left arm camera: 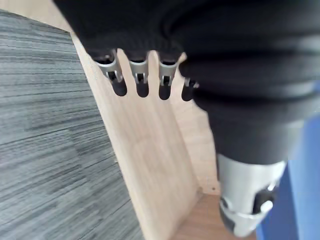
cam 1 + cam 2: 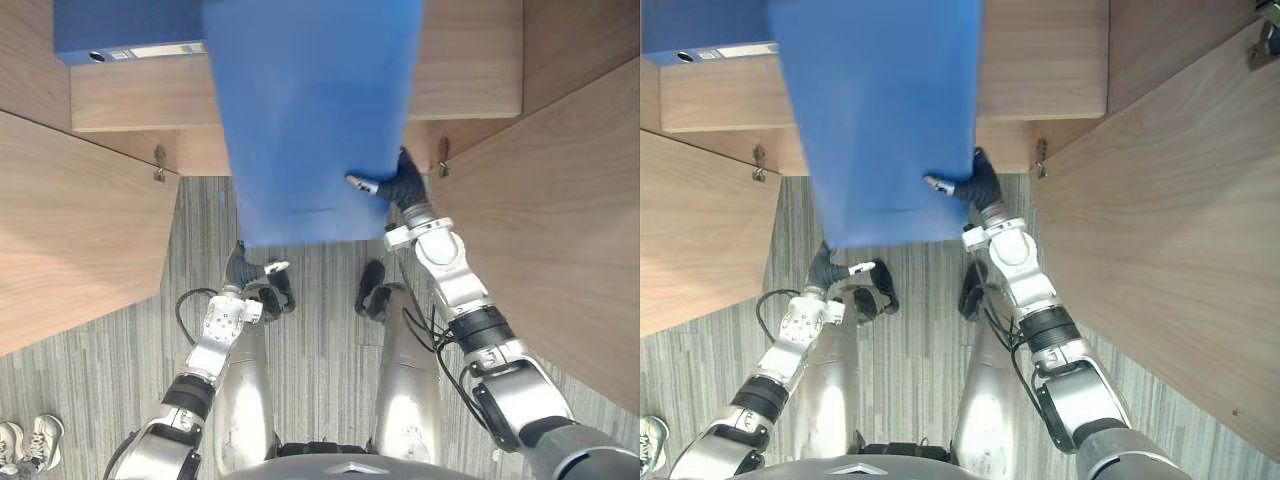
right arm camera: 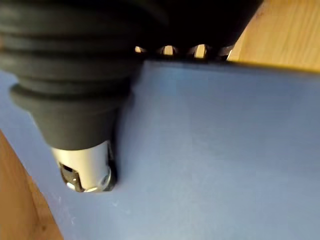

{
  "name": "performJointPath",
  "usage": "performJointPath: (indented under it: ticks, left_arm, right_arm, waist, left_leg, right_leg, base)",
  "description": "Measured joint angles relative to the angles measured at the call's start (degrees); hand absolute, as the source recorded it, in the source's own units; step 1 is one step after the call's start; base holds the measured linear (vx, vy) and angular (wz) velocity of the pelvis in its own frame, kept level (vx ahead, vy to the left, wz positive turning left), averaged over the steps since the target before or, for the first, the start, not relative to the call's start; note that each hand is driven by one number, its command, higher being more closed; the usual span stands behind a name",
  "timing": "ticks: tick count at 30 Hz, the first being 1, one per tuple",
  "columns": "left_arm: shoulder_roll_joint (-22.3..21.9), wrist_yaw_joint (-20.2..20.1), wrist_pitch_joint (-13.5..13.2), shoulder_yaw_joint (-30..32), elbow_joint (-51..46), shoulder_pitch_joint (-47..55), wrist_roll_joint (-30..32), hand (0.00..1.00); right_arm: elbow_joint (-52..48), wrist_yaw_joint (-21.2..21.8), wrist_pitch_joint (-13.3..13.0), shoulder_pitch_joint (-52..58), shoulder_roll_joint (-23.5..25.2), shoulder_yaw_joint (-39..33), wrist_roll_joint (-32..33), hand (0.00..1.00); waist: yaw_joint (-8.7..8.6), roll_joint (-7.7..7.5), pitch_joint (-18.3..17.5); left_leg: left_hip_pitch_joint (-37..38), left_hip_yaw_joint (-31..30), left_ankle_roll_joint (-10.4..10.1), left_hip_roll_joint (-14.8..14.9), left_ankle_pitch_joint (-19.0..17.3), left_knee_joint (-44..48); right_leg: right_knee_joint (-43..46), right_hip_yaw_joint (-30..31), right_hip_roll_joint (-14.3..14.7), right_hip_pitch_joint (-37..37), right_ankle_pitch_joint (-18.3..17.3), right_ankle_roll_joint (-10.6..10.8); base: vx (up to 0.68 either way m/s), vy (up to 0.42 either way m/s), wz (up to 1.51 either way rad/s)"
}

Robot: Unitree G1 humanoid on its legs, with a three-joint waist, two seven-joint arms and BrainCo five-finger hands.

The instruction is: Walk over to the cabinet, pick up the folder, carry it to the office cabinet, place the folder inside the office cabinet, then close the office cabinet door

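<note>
The blue folder (image 2: 310, 110) is held close up before the open office cabinet (image 2: 470, 70), where a second folder (image 2: 120, 30) lies at the shelf's left. The left hand (image 2: 250, 280) sits just below the blue folder's near edge, and its fingers are spread open. The right hand (image 2: 400, 185) pinches the near right corner, thumb on top

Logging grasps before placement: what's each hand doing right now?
Left hand: open and empty.
Right hand: closed on the blue folder, at its right edge, near the lower corner.
</note>
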Motion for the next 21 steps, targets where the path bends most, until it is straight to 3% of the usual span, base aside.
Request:
performJointPath:
  ticks: [9, 14, 21]
  left_arm:
    - [-2.0, -0.2, -0.1, 0.3, -6.2, 0.8, -3.2, 0.00]
    - [-2.8, -0.3, -0.1, -0.1, -6.2, 1.7, -4.0, 0.00]
    - [-3.3, -0.8, 0.0, -1.9, -6.2, 2.7, -5.9, 0.00]
  right_arm:
    - [0.3, -5.0, 0.0, -12.8, -0.3, -10.9, 15.7, 1.00]
    - [5.1, -6.1, 0.0, -20.3, -2.5, -12.2, 21.1, 1.00]
    - [17.4, -6.4, 3.7, -29.1, -3.1, -12.1, 26.6, 1.00]
  waist:
    - [0.82, -0.03, 0.0]
    - [0.96, -0.03, 0.0]
    - [1.23, -0.03, 0.0]
  left_leg:
    - [-2.1, -0.1, 0.0, 0.9, -0.3, 1.9]
    - [-2.3, 0.0, 0.0, 1.1, -0.3, 1.9]
    - [-3.0, 0.1, 0.0, 1.4, -0.3, 1.9]
  right_leg:
    - [1.8, -0.6, -0.3, -1.7, -0.7, -0.1]
    - [1.8, -0.9, -0.6, -1.7, -0.7, -0.1]
    - [1.6, -1.4, -0.6, -2.0, -0.7, -0.1]
  base:
    - [-0.03, -0.053, 0.02]
    - [-0.05, -0.045, 0.03]
    - [-0.03, -0.048, 0.02]
